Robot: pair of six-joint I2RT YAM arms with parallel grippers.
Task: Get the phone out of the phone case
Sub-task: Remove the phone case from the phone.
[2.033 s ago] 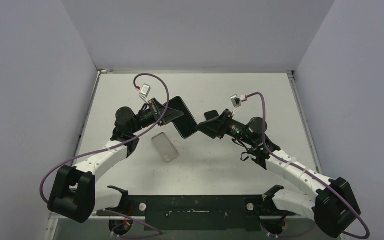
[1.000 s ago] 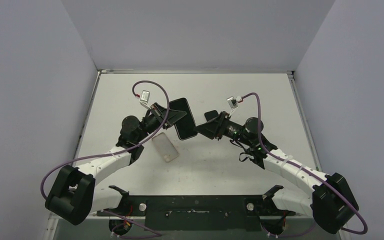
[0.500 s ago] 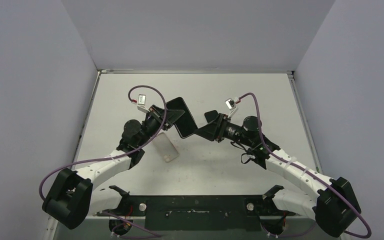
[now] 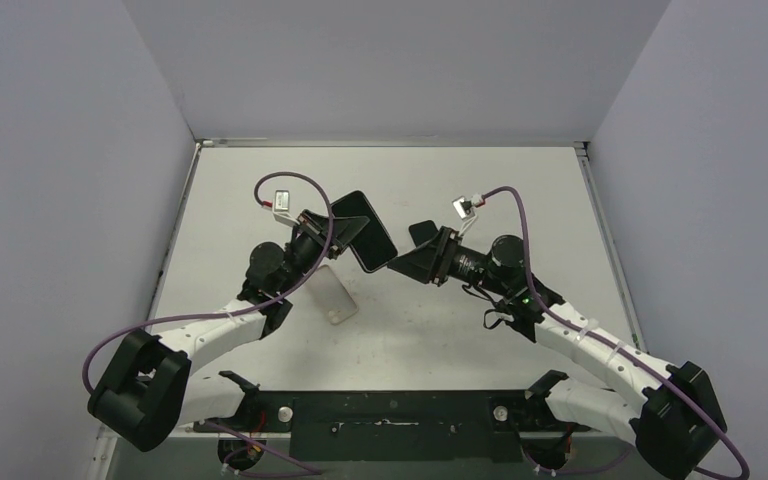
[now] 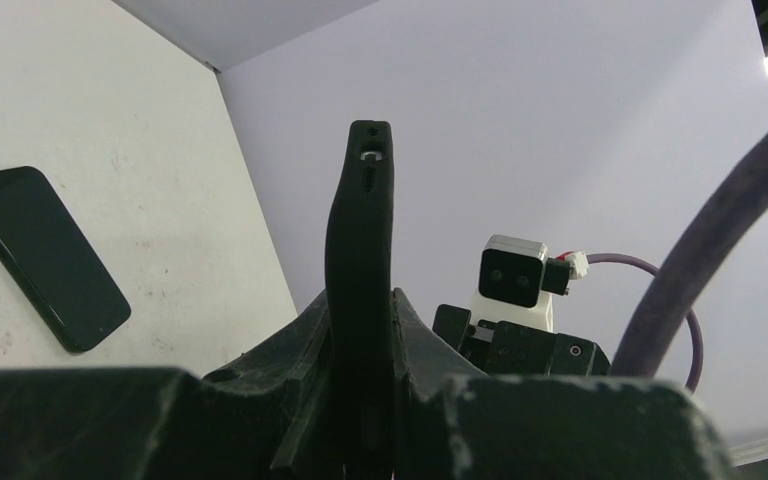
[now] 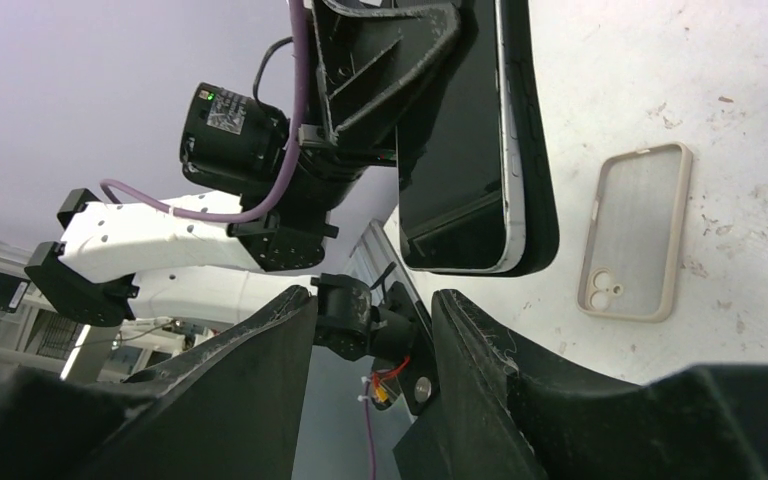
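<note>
The phone [image 4: 365, 232] is dark-screened with a silvery edge [image 6: 505, 150] and sits in a black phone case [image 6: 540, 170]. My left gripper [image 4: 338, 232] is shut on it and holds it tilted above the table. In the left wrist view the case [image 5: 360, 200] stands edge-on between the jaws of that gripper [image 5: 360, 300]. My right gripper [image 4: 410, 250] is open at the phone's lower right corner. In the right wrist view the gap between its fingers [image 6: 372, 295] holds nothing, and the phone's end hangs just past the fingertips.
An empty beige see-through case [image 4: 332, 297] lies flat on the white table [image 4: 480, 190] under the left arm, also seen as the beige case [image 6: 635, 235]. A dark phone-like slab [image 5: 40, 255] lies flat on the table. Walls enclose the left, right and back sides.
The left gripper has turned the cased phone and drawn it slightly toward the back. The right gripper stays open at its lower corner, barely shifted.
</note>
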